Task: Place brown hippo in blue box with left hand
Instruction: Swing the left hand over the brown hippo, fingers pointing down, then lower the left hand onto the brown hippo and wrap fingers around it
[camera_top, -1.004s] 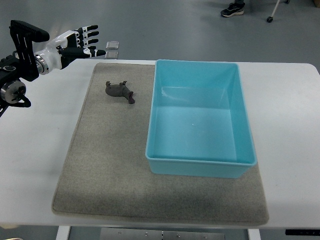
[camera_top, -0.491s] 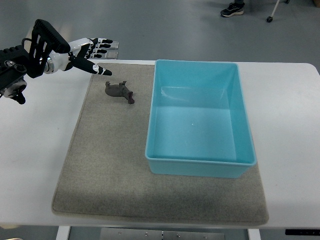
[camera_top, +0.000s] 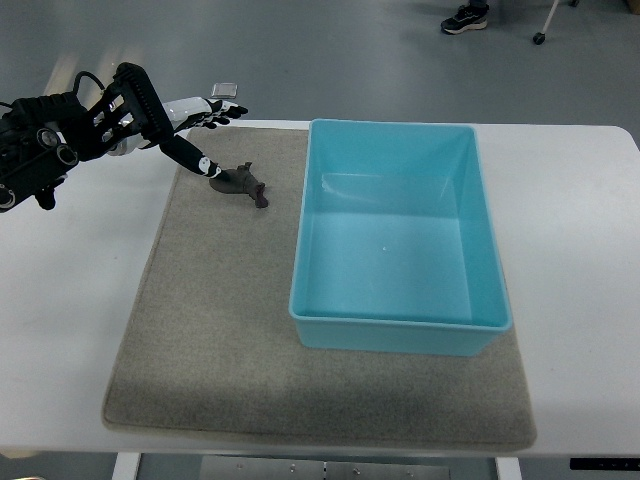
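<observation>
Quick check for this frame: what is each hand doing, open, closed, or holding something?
Left hand: open, fingers spread, thumb tip at the brown hippo, not grasping it.
Right hand: not in view.

White table bearing a grey felt mat; beyond it, grey floor with a person's dark shoe and a caster wheel.
</observation>
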